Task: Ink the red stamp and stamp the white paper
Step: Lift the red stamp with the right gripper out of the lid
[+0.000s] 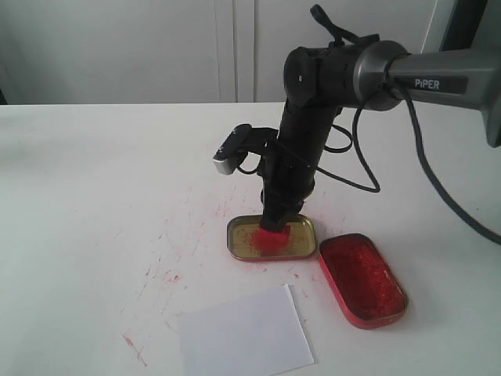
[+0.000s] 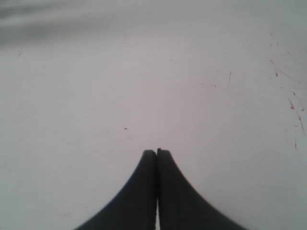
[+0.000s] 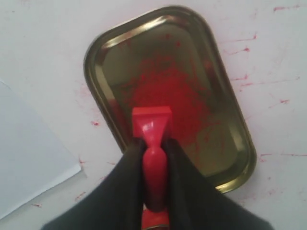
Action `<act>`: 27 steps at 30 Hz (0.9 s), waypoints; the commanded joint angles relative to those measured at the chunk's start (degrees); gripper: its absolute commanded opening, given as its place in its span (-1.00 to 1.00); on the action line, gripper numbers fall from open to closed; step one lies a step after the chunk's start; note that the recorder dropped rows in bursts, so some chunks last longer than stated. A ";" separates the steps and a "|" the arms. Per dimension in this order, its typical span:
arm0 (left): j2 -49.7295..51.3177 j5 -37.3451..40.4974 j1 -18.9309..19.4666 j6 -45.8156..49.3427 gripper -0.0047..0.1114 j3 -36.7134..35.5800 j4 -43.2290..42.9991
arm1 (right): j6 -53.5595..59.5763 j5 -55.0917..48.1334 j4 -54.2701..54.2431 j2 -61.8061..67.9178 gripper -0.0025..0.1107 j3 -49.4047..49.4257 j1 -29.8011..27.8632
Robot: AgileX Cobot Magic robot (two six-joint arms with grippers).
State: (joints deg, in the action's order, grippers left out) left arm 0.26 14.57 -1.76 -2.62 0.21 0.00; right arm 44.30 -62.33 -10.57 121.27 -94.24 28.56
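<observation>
One wide white tabletop (image 1: 94,196) fills the scene, and it is flecked with red scratch marks (image 1: 135,348) around the middle. Over it bends the right arm (image 1: 313,102), dark and bulky, reaching in from the right of the exterior view and pointing straight down. Next in size, the white paper (image 1: 244,333) lies flat at the near edge of that view, in front of the tins and clear of both; a corner of it also shows in the right wrist view (image 3: 24,158). The red tin (image 1: 362,280), glistening with red ink, sits at an angle just beside the gold lid (image 1: 239,235), on its right. The lid, its rim bright in the right wrist view (image 3: 124,62), carries a red smear across its floor. Off to the side, the left gripper (image 2: 157,153) is out over bare table, fingers pressed together with nothing between them. And here is the action: the right gripper (image 1: 275,215) is clamped on the handle of the red stamp (image 1: 272,237), black fingers (image 3: 184,182) squeezing either side of the knob. The stamp (image 3: 152,129) points base-down inside the gold lid, right on the smear; whether it presses the metal or sits just above cannot be told.
</observation>
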 commanded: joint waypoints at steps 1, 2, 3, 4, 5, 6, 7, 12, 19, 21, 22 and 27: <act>-0.26 -0.04 0.15 -0.01 -0.92 -0.21 0.57 | -8.08 -0.45 -0.34 -1.63 -0.96 -0.38 0.03; -0.26 -0.04 0.15 -0.01 -0.92 -0.21 0.57 | -9.87 -0.45 -0.34 -1.90 -0.96 -0.38 0.03; -0.26 -0.04 0.15 -0.01 -0.92 -0.21 0.57 | -11.43 -0.45 -0.34 -2.21 -0.96 -0.38 0.03; -0.26 -0.04 0.15 -0.01 -0.92 -0.21 0.57 | -12.48 -0.45 -0.34 -2.37 -0.96 -0.38 0.03; -0.26 -0.04 0.15 -0.01 -0.92 -0.21 0.57 | -13.97 -0.59 -0.34 -2.85 -0.96 -0.38 0.03; -0.26 -0.04 0.15 -0.01 -0.92 -0.21 0.57 | -14.98 -0.73 -0.34 -3.10 -0.96 -0.38 0.03; -0.26 -0.04 0.15 -0.01 -0.92 -0.21 0.57 | -16.72 -0.73 -0.34 -3.43 -0.96 -0.28 0.03; -0.26 -0.04 0.15 -0.01 -0.92 -0.21 0.57 | -24.24 -0.06 -0.34 -4.51 -0.96 -0.28 0.03; -0.26 -0.04 0.15 -0.01 -0.92 -0.21 0.57 | -26.92 -0.60 -0.34 -5.64 -0.96 -0.06 0.03; -0.26 -0.04 0.15 -0.01 -0.92 -0.21 0.57 | -27.84 -0.09 -0.34 -6.86 -0.96 1.24 0.03; -0.26 -0.04 0.15 -0.01 -0.92 -0.21 0.57 | -27.96 0.08 -0.34 -7.58 -0.96 1.88 0.03; -0.26 -0.04 0.15 -0.01 -0.92 -0.21 0.57 | -28.59 1.43 -0.34 -12.13 -0.96 6.60 -0.09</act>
State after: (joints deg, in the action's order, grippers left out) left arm 0.26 14.57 -1.76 -2.62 0.21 0.00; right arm 16.58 -61.81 -10.57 112.15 -89.97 28.56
